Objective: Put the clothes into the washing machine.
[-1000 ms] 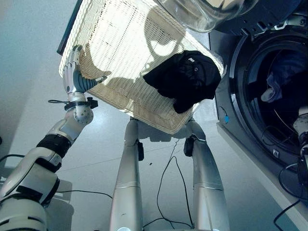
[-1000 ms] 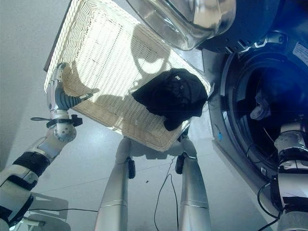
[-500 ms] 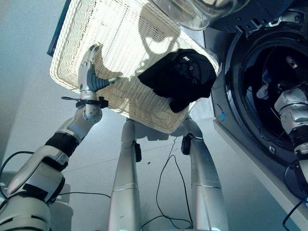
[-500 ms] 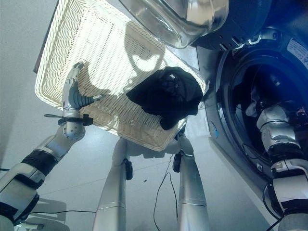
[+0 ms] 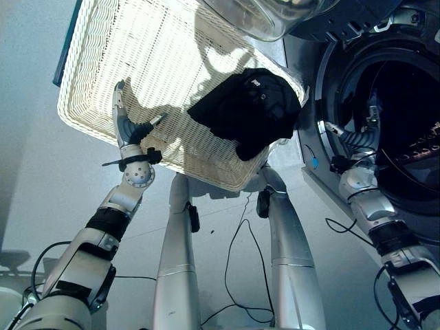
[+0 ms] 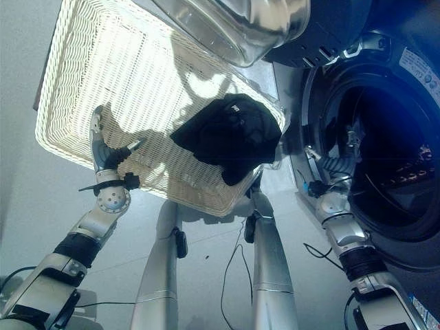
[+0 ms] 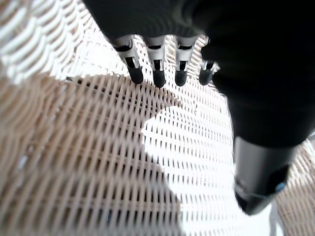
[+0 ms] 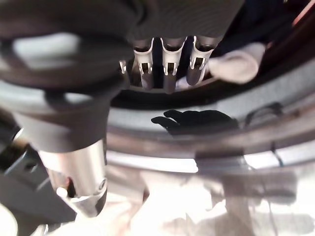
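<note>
A black garment lies bunched in the right corner of the white wicker basket. My left hand is over the basket's near side, left of the garment and apart from it. In the left wrist view its fingers are straight above bare wicker with nothing in them. My right hand hangs at the left rim of the washing machine's round opening, fingers straight and empty. A pale cloth lies inside the dark drum past them.
The machine's glass door stands swung open above the basket's far right corner. Pale floor lies to the left of the basket.
My right hand has drawn back out of the drum to the opening's left rim. My left hand has moved from the basket's left corner inward over the wicker. The camera has shifted.
</note>
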